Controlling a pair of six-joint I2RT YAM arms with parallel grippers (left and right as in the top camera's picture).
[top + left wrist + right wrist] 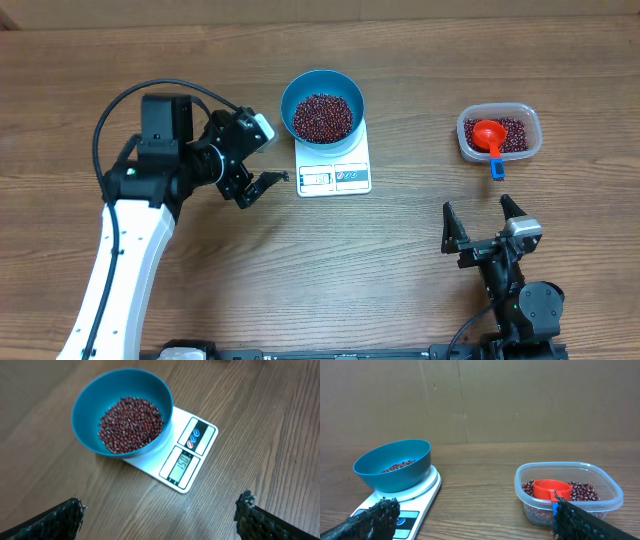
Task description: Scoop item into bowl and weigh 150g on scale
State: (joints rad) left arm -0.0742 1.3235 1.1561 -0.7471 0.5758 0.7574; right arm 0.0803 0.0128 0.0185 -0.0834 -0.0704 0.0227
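Note:
The blue bowl [322, 92] stands on the white scale [334, 178] at the table's middle back, holding dark red beans [322, 117]. In the left wrist view the bowl [87, 405] with its beans [130, 424] sits on the scale [197, 435], whose display seems to read 150. My left gripper [268, 152] hovers just left of the scale, open and empty [160, 520]. My right gripper [480, 215] is open near the front right, empty [472, 520]. It faces the back of the table.
A clear plastic tub [531, 133] at the back right holds more beans and a red scoop [488, 134] with a blue handle end [497, 171]. In the right wrist view the tub [600, 495] and scoop [550, 488] lie close ahead on the right.

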